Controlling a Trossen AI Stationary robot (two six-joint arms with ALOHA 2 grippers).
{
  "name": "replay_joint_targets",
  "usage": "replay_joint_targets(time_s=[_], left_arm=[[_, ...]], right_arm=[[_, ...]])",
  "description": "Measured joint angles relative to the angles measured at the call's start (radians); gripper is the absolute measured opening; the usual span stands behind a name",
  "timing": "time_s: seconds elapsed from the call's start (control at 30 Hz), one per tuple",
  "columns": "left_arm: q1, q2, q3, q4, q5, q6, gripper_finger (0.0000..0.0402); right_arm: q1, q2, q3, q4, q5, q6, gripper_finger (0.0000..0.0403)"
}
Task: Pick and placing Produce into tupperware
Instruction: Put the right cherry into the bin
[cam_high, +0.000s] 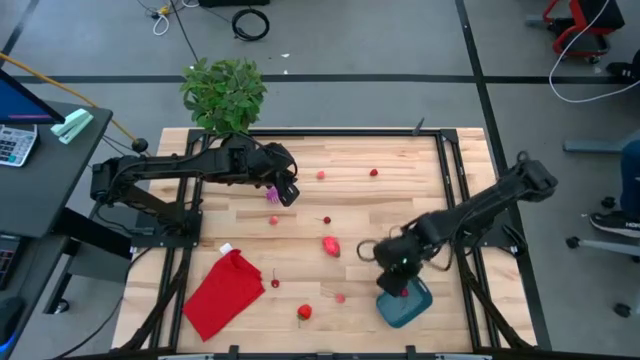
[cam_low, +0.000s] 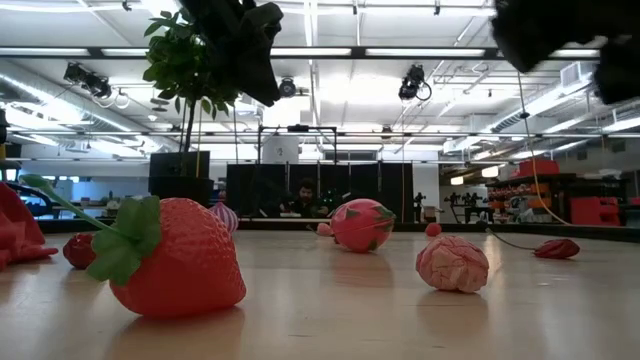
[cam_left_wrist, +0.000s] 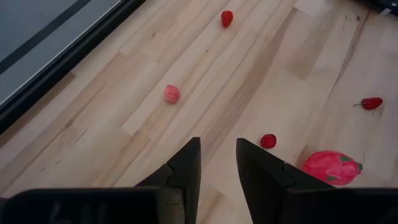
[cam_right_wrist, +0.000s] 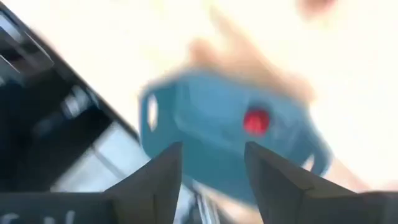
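The teal-blue tupperware (cam_high: 405, 305) stands near the table's near right corner with one small red piece (cam_right_wrist: 255, 120) inside it. My right gripper (cam_high: 400, 268) hangs open just above the tub (cam_right_wrist: 230, 143), holding nothing. My left gripper (cam_high: 288, 192) is open over the far left part of the table, its fingers (cam_left_wrist: 217, 168) empty. A purple piece (cam_high: 272, 195) lies on the table well below it. Loose produce lies on the wood: a pink dragonfruit (cam_high: 331, 245), a strawberry (cam_high: 304, 312), and small red and pink pieces (cam_high: 321, 175) (cam_high: 374, 172).
A flat red cloth (cam_high: 225, 290) lies at the near left. A green potted plant (cam_high: 225, 92) stands at the far edge behind the left arm. In the low view a big strawberry (cam_low: 175, 260) and a pink crumpled piece (cam_low: 452, 263) sit close to the near edge.
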Motion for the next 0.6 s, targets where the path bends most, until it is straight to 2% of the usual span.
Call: replay_joint_targets(time_s=[0.07,0.13,0.33,0.6], left_arm=[[0.0,0.0,0.0,0.0,0.0,0.0,0.0107],[0.0,0.0,0.0,0.0,0.0,0.0,0.0107],[0.0,0.0,0.0,0.001,0.0,0.0,0.0107],[0.0,0.0,0.0,0.001,0.0,0.0,0.0107]], right_arm=[[-0.032,-0.035,0.0,0.005,0.126,-0.047,0.0175],[-0.072,-0.043,0.0,0.027,0.181,-0.146,0.0171],[-0.177,0.07,0.002,0.042,0.172,-0.359,0.0171],[-0.235,0.222,0.001,0.043,0.166,-0.423,0.0172]])
